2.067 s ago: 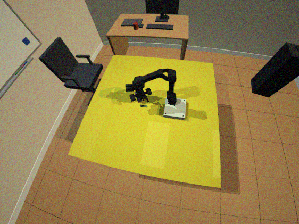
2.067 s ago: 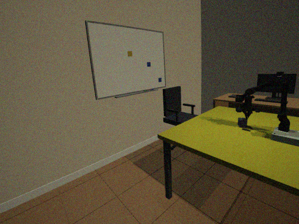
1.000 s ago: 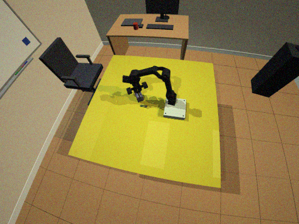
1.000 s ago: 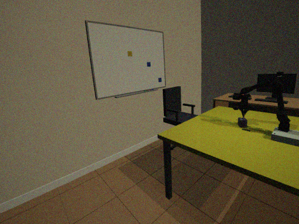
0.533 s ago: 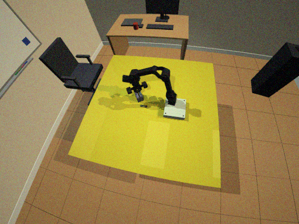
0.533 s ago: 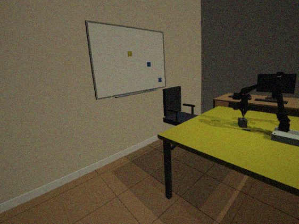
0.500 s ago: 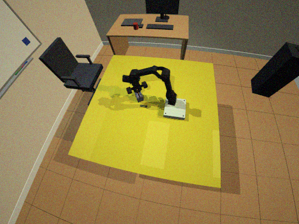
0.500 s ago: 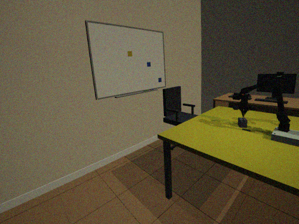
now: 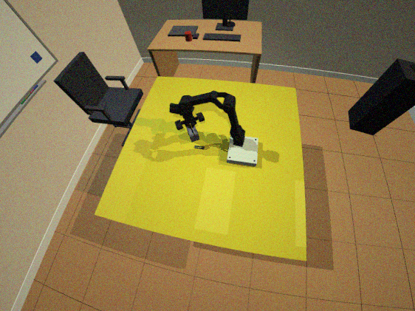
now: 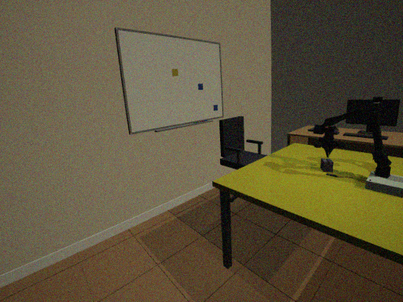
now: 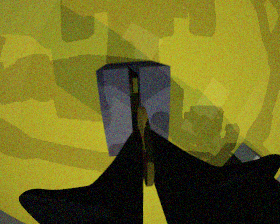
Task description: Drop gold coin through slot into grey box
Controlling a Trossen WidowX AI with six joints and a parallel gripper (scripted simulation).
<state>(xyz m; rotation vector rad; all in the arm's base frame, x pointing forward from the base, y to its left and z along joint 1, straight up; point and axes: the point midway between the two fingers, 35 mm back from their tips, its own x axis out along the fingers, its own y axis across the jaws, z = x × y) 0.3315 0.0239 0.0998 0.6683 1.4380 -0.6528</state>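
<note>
the gripper (image 11: 148, 160) hangs straight above the grey box (image 11: 133, 103) on the yellow table (image 9: 221, 207), its two dark fingers drawn in until only a narrow gap shows between them. in that gap, seen from the wrist, a thin gold coin (image 11: 145, 147) sits edge-on, pinched between the finger faces. the coin's lower end points down at the dark slot (image 11: 133, 91) that runs along the middle of the box lid, and coin and slot look lined up in the same direction. whether the coin's edge already touches the lid i cannot tell; from the side, the gripper (image 10: 327, 153) shows just above the box (image 10: 326, 164) with a sliver of space between them.

from overhead, the gripper (image 9: 193, 134) covers most of the box, so only a bit of grey peeks out under it. the small dark-green holder (image 9: 199, 147) lies on the table just beside the box, on the side toward the arm's white base (image 9: 243, 150), and stands apart from the fingers. the holder also shows from the side as a small dark sliver (image 10: 331, 174) near the box.
</note>
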